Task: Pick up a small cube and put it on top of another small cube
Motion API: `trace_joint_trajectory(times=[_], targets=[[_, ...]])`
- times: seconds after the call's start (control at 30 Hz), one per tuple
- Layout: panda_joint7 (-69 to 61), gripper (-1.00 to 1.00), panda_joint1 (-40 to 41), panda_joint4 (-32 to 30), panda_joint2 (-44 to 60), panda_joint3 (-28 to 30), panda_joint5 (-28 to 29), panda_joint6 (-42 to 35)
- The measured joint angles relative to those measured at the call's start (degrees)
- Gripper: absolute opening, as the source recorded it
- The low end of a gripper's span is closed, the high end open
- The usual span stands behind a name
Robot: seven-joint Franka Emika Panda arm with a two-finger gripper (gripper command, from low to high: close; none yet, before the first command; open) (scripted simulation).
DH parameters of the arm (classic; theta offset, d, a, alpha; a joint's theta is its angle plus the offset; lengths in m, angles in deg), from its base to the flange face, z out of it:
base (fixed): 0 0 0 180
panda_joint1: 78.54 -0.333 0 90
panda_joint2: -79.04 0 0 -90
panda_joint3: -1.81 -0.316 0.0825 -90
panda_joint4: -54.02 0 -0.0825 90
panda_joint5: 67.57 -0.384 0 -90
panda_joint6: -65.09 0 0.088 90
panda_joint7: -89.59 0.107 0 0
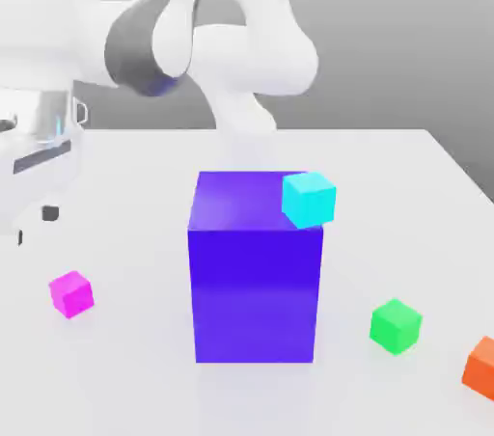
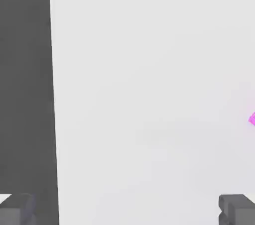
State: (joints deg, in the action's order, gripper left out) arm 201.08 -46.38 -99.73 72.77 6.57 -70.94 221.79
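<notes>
Currently, you are in the approach step: nothing is held. The gripper (image 2: 127,209) hangs above bare table (image 1: 135,367) at the exterior view's left, fingers (image 2: 236,208) spread wide. The pink cube (image 1: 71,293) sits on the table near the front left, well apart from the big blue block (image 1: 256,280). Next, move the gripper over the pink cube, centre the fingers around it, then descend before closing.

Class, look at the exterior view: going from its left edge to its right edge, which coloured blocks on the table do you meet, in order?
magenta cube → big blue-purple block → green cube → orange cube. The cyan cube overlaps the big block, so it is left out.
</notes>
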Motion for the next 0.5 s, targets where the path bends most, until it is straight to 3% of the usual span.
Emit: trace_joint_trajectory(times=[0.23, 0.43, 0.47, 0.5], targets=[[16.8, 0.00, 6.0, -5.0, 10.6, 3.7, 0.7, 7.0], [14.1, 0.00, 9.8, -3.1, 22.8, -1.2, -4.5, 16.6], [13.8, -1.00, 10.4, -2.9, 24.0, -1.9, -4.8, 17.6], [13.8, -1.00, 10.4, -2.9, 24.0, -1.9, -4.8, 17.6]])
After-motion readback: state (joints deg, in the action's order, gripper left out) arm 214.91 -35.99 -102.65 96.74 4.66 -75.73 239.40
